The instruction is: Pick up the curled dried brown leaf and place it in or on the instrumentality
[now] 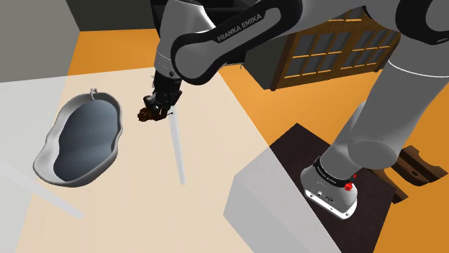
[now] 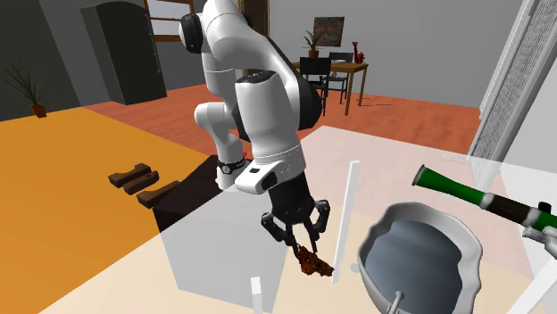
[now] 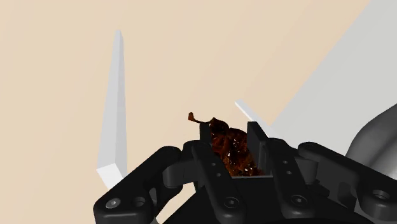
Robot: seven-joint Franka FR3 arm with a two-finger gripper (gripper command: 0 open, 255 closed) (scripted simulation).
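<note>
Transport step, leaf already gripped. White arm (image 1: 216,43) is shown reaching over the pale table (image 1: 144,215). The grey basin (image 1: 54,176), taken as the target, lies at the shoulder view's left, near the load. The black fingers (image 3: 256,137) are pinched on the curled brown leaf (image 3: 232,156), apparently held clear of the table. A short carry over the basin's hollow, then a release, is called for next. "FRANKA EMIKA" (image 1: 241,30) can be read on the arm.
</note>
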